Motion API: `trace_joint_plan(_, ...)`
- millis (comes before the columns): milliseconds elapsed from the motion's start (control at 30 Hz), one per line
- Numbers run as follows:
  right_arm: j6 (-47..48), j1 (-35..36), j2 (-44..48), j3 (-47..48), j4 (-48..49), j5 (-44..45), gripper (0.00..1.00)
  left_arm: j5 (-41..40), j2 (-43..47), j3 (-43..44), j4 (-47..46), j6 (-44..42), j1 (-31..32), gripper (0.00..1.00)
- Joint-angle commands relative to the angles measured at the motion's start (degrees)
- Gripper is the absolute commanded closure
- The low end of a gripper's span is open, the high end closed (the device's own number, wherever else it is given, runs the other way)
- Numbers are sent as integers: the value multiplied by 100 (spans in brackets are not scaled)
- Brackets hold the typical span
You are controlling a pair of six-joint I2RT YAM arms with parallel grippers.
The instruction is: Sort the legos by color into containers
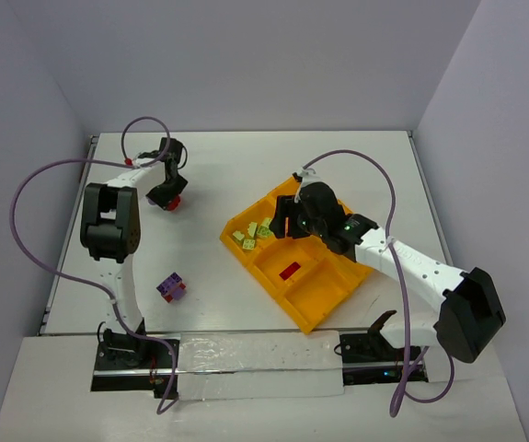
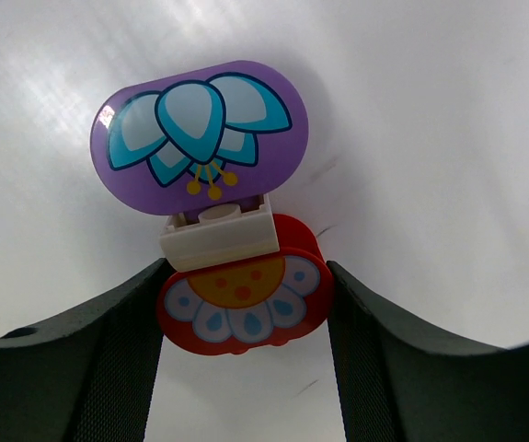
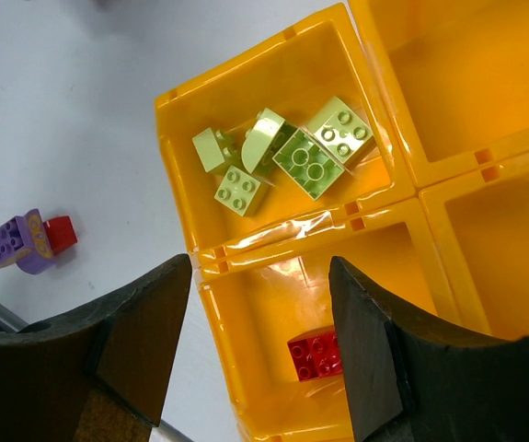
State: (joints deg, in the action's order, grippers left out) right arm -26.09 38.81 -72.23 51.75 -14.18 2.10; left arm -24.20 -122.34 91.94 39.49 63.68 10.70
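My left gripper (image 1: 166,194) is at the far left of the table, shut on a clump: a red flower-printed piece (image 2: 242,304) between the fingers, a white brick (image 2: 218,236) and a purple flower-printed oval (image 2: 200,136) joined to it. The red piece shows in the top view (image 1: 173,203). My right gripper (image 1: 283,224) is open and empty over the orange-yellow tray (image 1: 312,311). Below it, several yellow-green legos (image 3: 287,155) lie in one compartment and a red brick (image 3: 316,354) in the adjoining one. A purple-and-red clump (image 1: 170,287) lies on the table to the left of the tray.
The tray's other compartments (image 3: 466,74) hold nothing I can see. The purple-and-red clump also shows in the right wrist view (image 3: 23,241), left of the tray wall (image 3: 177,212). White walls close the table at the back and sides.
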Motion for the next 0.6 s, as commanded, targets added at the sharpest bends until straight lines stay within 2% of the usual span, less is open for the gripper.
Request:
trace_joint_plan(0, -52, 30, -98, 200, 223, -10, 31, 557, 829, -683, -333, -566, 15, 94)
trace_joint_plan(33, -54, 30, -98, 216, 223, -4, 31, 791, 998, -882, -528, -786, 32, 99)
trace_joint_plan(133, -63, 31, -90, 290, 205, 76, 31, 1639, 1758, -1479, -1103, -1284, 199, 100)
trace_joint_plan(267, -33, 30, -2, 419, 113, 176, 31, 2260, 2604, -2166, -1558, -2275, 599, 100)
trace_joint_plan(333, -11, 30, 27, 468, 105, 237, 31, 2690, 2994, -2403, -1746, -2492, 665, 100)
trace_joint_plan(467, -79, 32, 144, 505, 241, 321, 31, 4234, 3925, -3202, -2435, -2923, 734, 100)
trace_joint_plan(567, -164, 13, 115, 631, 358, 126, 31, 4837, 4586, -3520, -2768, -3123, 741, 100)
